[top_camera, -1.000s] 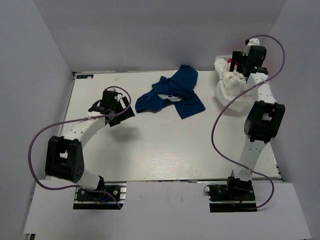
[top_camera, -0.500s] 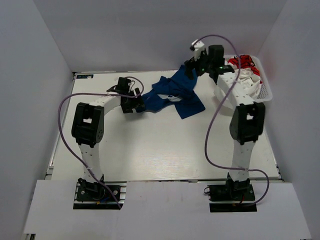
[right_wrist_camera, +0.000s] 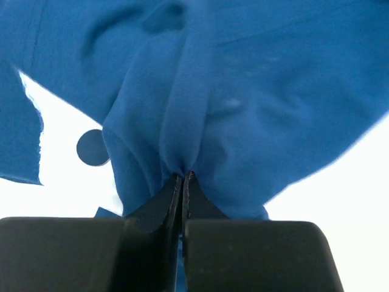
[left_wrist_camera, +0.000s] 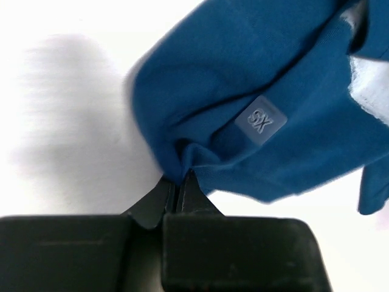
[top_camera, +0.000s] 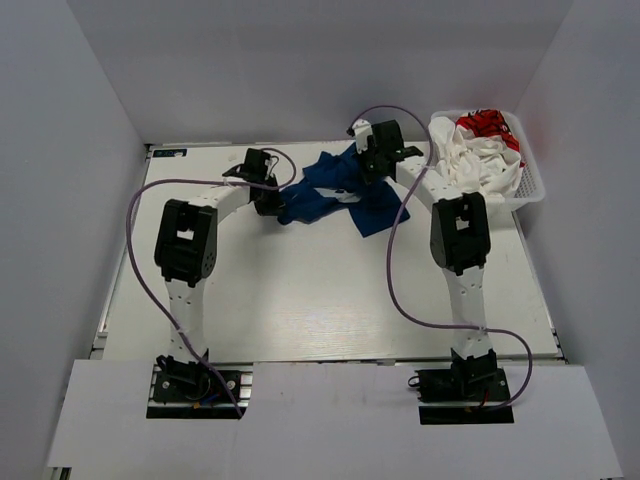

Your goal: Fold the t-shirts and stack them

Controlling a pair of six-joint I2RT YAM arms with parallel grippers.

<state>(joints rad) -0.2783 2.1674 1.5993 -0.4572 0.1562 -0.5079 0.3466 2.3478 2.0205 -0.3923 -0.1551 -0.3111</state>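
Two grippers pinch the crumpled blue t-shirt at the far middle of the table. The left gripper has its jaws closed on a fold at the shirt's left edge, and the right gripper is clamped on a gathered ridge. The white t-shirt and a red garment lie heaped in the mesh basket at far right. The cloth looks light, limp and quick to bunch; hems or shoulder seams would likely give cleaner holds.
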